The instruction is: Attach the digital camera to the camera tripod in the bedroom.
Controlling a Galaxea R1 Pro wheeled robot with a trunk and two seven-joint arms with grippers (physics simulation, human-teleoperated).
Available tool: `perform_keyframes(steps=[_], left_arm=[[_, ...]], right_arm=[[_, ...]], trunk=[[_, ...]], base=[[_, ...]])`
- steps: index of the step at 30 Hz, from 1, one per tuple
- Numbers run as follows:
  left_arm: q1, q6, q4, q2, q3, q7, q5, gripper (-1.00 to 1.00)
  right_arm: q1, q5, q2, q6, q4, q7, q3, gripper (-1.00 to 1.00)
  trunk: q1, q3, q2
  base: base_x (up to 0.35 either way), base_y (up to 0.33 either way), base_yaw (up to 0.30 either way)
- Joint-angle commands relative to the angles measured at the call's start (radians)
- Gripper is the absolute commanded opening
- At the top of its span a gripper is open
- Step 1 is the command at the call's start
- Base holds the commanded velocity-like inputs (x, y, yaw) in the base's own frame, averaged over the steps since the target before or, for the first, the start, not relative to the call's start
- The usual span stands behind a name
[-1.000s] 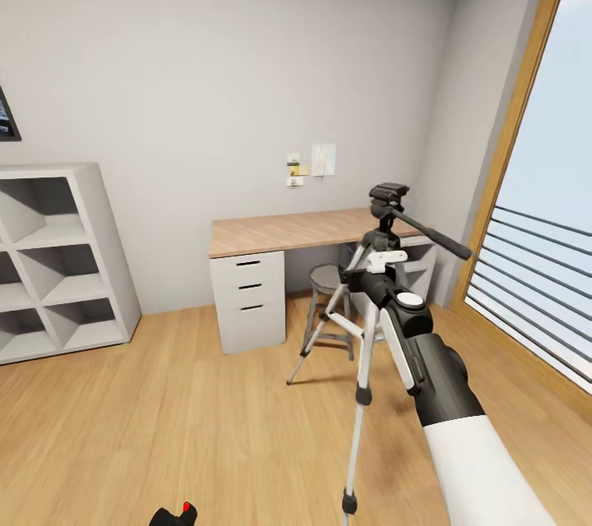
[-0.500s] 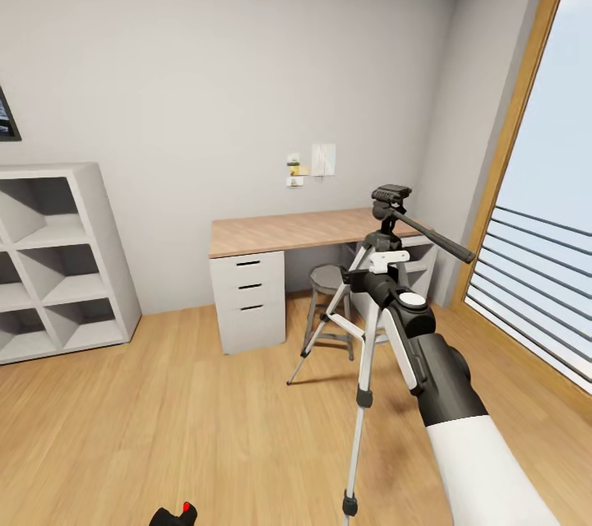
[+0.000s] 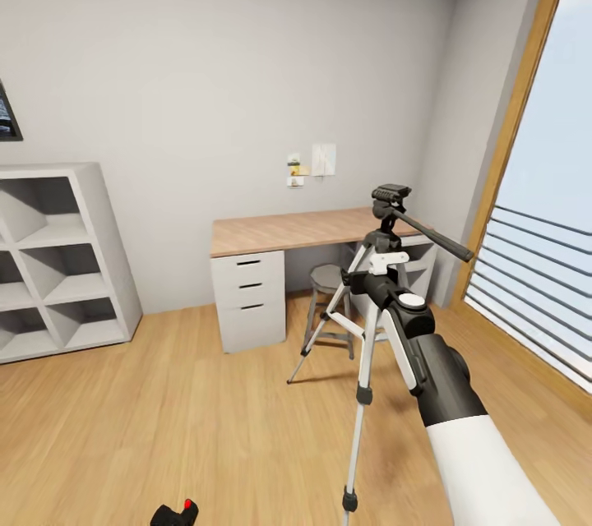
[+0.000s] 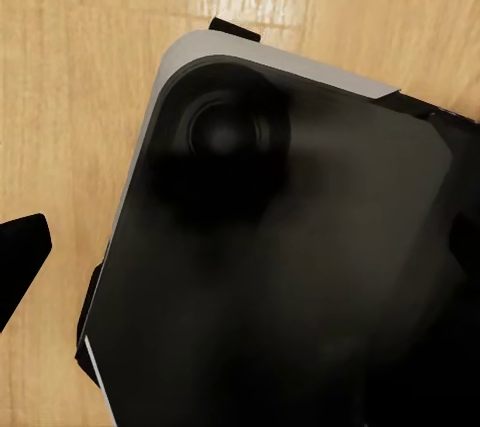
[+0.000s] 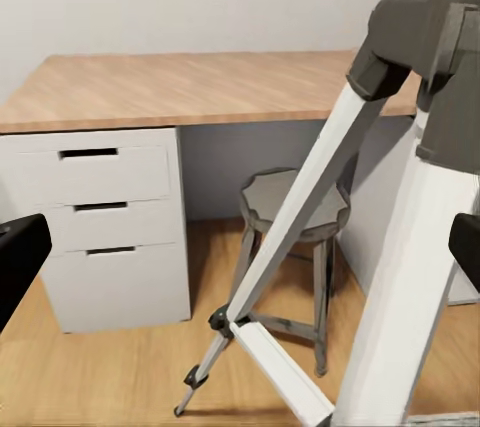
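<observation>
At the far left of the head view a white cube shelf point(image 3: 57, 259) stands against the grey wall, on the plank floor point(image 3: 164, 411). Low at the bottom edge, left of centre, the black camera point(image 3: 177, 514) pokes into frame, its red dot on top. In the left wrist view the camera point(image 4: 270, 257) sits close against the lens, dark body with its round lens bump and a pale edge, the floor behind it; one black fingertip of the left gripper point(image 4: 20, 262) shows at the frame's left edge, but I cannot tell from here how the fingers stand or whether they touch the camera.

Toward the middle, the counter point(image 3: 304, 232) with its wood top and white drawers stands against the back wall, a grey stool point(image 3: 329, 304) tucked beside the drawers. The tripod point(image 3: 366, 329) stands on the floor in front of the stool, legs spread, dark head and long black handle pointing toward the right of the frame.

The right arm reaches up from the lower right, and its gripper point(image 3: 380, 261) is right at the tripod's upper legs, just under the head. In the right wrist view the tripod point(image 5: 400, 227) legs pass between the two black fingers point(image 5: 18, 262), which sit wide at the frame's opposite edges.

At the right edge stands the tall wood-framed window point(image 3: 534, 181).
</observation>
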Motion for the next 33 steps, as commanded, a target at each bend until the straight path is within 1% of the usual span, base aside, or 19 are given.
perform_keyframes(steps=[1, 6, 9, 11, 15, 16, 17, 18, 22, 27, 28, 31, 33], left_arm=[[0.0, -0.002, -0.001, -0.001, 0.001, 0.0, 0.004, 1.0], [0.0, -0.002, -0.002, -0.002, 0.0, 0.0, 0.003, 1.0], [0.0, -0.002, -0.002, -0.001, 0.0, 0.0, 0.004, 1.0], [0.0, -0.002, -0.002, -0.001, 0.0, 0.0, 0.004, 1.0], [0.0, -0.002, -0.001, -0.001, 0.001, 0.0, 0.005, 1.0], [0.0, -0.002, -0.002, -0.001, 0.001, 0.0, 0.005, 1.0], [0.0, -0.002, -0.001, -0.001, 0.001, 0.0, 0.005, 1.0], [0.0, -0.002, -0.001, -0.001, 0.001, 0.0, 0.005, 1.0], [0.0, -0.002, -0.001, -0.001, 0.001, 0.0, 0.005, 1.0], [0.0, -0.002, -0.001, -0.001, 0.001, 0.0, 0.005, 1.0], [0.0, -0.002, 0.0, -0.001, 0.001, 0.0, 0.005, 1.0], [0.0, -0.002, 0.0, -0.001, 0.001, 0.0, 0.005, 1.0], [0.0, -0.002, 0.0, -0.001, 0.001, 0.0, 0.005, 1.0]], right_arm=[[-0.001, 0.001, 0.0, 0.005, 0.004, 0.0, 0.001, 1.0], [0.007, -0.001, 0.0, 0.016, 0.017, 0.007, 0.001, 1.0], [0.03, -0.001, 0.0, 0.024, 0.028, 0.01, 0.002, 1.0], [0.077, -0.001, 0.001, 0.03, 0.045, 0.013, 0.006, 1.0], [0.129, -0.002, 0.003, 0.032, 0.066, 0.014, 0.008, 1.0], [0.154, -0.001, 0.003, 0.033, 0.08, 0.015, 0.009, 1.0], [0.198, -0.001, 0.003, 0.033, 0.113, 0.022, 0.009, 1.0], [0.215, -0.001, 0.002, 0.033, 0.134, 0.03, 0.01, 1.0], [0.234, -0.002, 0.001, 0.032, 0.193, 0.058, 0.01, 1.0], [0.243, 0.001, 0.001, 0.025, 0.281, 0.107, 0.009, 1.0], [0.245, 0.002, 0.001, 0.022, 0.314, 0.121, 0.009, 1.0], [0.246, 0.004, 0.001, 0.02, 0.356, 0.133, 0.009, 1.0], [0.247, 0.002, 0.001, 0.018, 0.416, 0.14, 0.009, 1.0]], trunk=[[0.0, -0.001, -0.001], [0.0, -0.001, -0.001], [0.0, -0.001, -0.001], [0.0, -0.001, -0.001], [0.0, -0.001, -0.001], [0.0, -0.001, -0.001], [0.0, -0.001, -0.001], [0.0, -0.001, -0.001], [0.0, -0.001, -0.001], [0.0, -0.001, -0.001], [0.0, -0.001, -0.001], [0.0, -0.001, -0.001], [0.0, -0.001, -0.001]], base=[[-0.164, 0.118, 0.0], [-0.179, 0.155, 0.0], [-0.071, 0.063, 0.0], [-0.029, 0.026, 0.0], [-0.013, 0.012, 0.0], [-0.006, 0.005, 0.0], [-0.002, 0.002, 0.0], [-0.002, 0.001, 0.0], [-0.001, 0.001, 0.0], [0.0, 0.0, 0.0], [0.0, 0.0, 0.0], [0.0, 0.0, 0.0], [0.0, 0.0, 0.0]])
